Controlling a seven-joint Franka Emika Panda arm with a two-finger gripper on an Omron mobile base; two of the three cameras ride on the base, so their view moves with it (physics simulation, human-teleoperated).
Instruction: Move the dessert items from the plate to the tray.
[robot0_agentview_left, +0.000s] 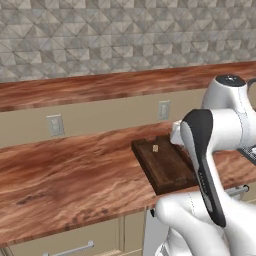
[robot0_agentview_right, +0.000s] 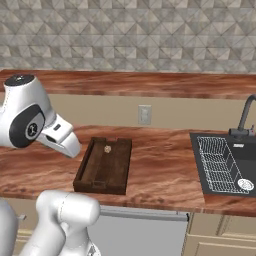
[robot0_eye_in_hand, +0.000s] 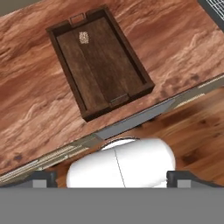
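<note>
The dark wooden tray (robot0_agentview_left: 165, 169) (robot0_agentview_right: 102, 167) (robot0_eye_in_hand: 105, 65) lies on the wood counter near its front edge. One small pale dessert piece (robot0_agentview_left: 155, 148) (robot0_agentview_right: 107, 148) (robot0_eye_in_hand: 83, 37) rests inside the tray near its far end. My gripper (robot0_eye_in_hand: 112, 178) hovers high above the counter's front edge, short of the tray. It is open, and its fingertips (robot0_eye_in_hand: 43, 178) stand wide apart with nothing between them. The plate is out of view.
A black sink (robot0_agentview_right: 235, 170) holding a wire rack (robot0_agentview_right: 220, 165), with a dark faucet (robot0_agentview_right: 245, 117) behind it, sits to the right of the tray. Wall outlets (robot0_agentview_left: 55, 125) (robot0_agentview_right: 144, 114) are on the backsplash. Bare counter (robot0_agentview_left: 65, 175) stretches left of the tray.
</note>
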